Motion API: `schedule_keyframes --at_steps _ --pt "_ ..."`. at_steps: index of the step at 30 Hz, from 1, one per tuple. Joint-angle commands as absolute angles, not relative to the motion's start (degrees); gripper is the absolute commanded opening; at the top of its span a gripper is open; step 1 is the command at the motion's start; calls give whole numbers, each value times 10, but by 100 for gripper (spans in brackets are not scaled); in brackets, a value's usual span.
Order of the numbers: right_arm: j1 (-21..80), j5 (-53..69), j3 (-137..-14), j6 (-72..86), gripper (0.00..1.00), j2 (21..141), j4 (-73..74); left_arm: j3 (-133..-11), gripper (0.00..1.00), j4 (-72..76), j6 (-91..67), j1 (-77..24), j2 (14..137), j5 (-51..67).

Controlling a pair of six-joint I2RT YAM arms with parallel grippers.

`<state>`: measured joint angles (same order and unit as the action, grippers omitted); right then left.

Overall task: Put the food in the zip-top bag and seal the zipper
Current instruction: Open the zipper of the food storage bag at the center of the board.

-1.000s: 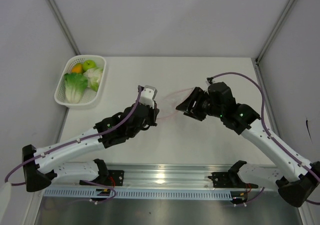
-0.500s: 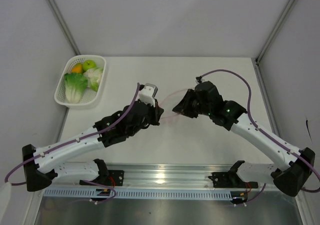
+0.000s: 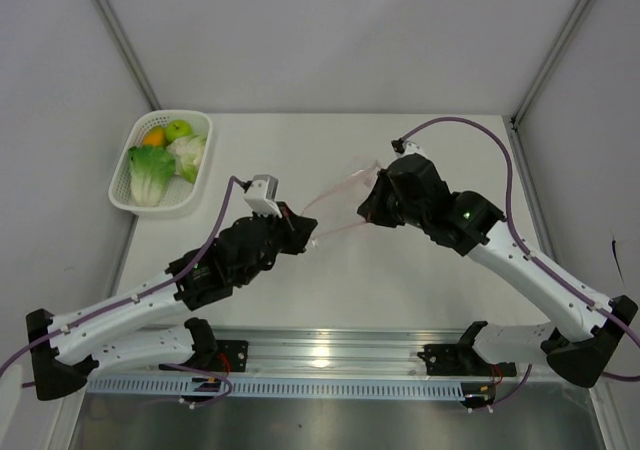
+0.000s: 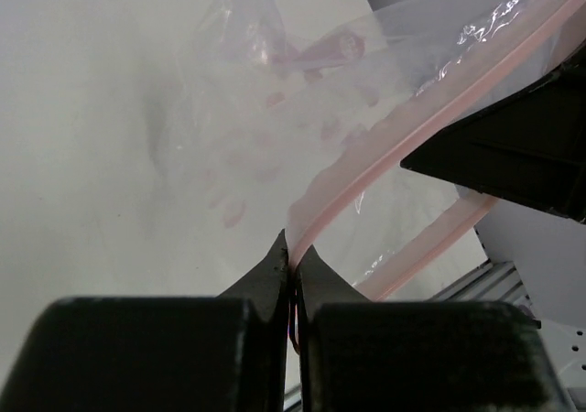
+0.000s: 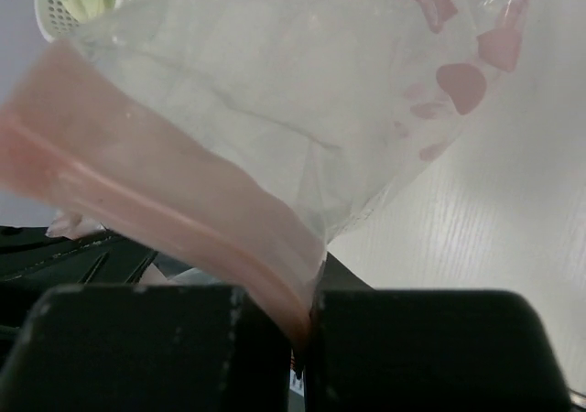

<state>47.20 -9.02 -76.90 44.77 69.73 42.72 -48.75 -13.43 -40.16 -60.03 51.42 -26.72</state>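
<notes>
- Top view: the zip-top bag (image 3: pixel 335 202) hangs over mid-table between the left gripper (image 3: pixel 305 232) and the right gripper (image 3: pixel 372 206). The food (image 3: pixel 165 155) sits in the white basket (image 3: pixel 122 192) at the far-left edge, well apart.
- Left wrist: jaws clenched on the zipper (image 4: pixel 403 146). The bag's pink prints are too blurred to read.
- Right wrist: jaws clamped on the zipper. The basket is cut off at top left.

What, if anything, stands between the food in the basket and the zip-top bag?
Nothing visible lies on the table between the food, in the white basket, and the zip-top bag. But the left gripper and right gripper are both shut on its zipper, so neither is free to carry food.
</notes>
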Motion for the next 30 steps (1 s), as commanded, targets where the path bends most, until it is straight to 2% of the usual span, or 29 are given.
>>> schedule_keyframes --at_steps 1,3,4,5,6,8,9,12,15,22,24,25,26,27,29,30 --pt "461 -139 -829 363 0 707 489 -462 1 -114 -396 -592 500 -265" --pt "462 -115 -872 340 0 741 516 -457 1 -105 -382 -592 501 -237" --pt "462 -108 -886 319 0 751 538 -455 5 -91 -376 -590 502 -226" --pt "463 -104 -907 310 0 760 547 -456 13 -84 -371 -589 505 -207" --pt "464 -92 -914 296 0 774 563 -457 30 -80 -362 -588 507 -200" --pt "466 -78 -925 285 0 782 572 -464 41 -70 -354 -587 513 -181" --pt "467 -72 -931 280 0 784 575 -467 52 -73 -350 -587 523 -178" --pt "470 -59 -934 271 0 794 589 -485 68 -78 -339 -583 542 -163" --pt "482 -49 -938 263 0 804 602 -508 72 -91 -327 -577 561 -153" --pt "512 -50 -934 263 0 822 609 -543 74 -94 -308 -566 598 -148" --pt "518 -50 -934 265 0 824 609 -546 68 -91 -305 -556 601 -136" --pt "519 -52 -934 265 0 823 607 -546 60 -90 -304 -554 604 -121" --pt "519 -57 -932 269 3 821 606 -548 34 -91 -305 -551 610 -114" --pt "519 -62 -932 271 7 821 606 -548 20 -94 -308 -548 611 -112" --pt "520 -76 -928 273 13 818 608 -542 0 -96 -316 -548 610 -110" --pt "519 -97 -928 278 14 819 614 -540 1 -96 -319 -548 608 -111"
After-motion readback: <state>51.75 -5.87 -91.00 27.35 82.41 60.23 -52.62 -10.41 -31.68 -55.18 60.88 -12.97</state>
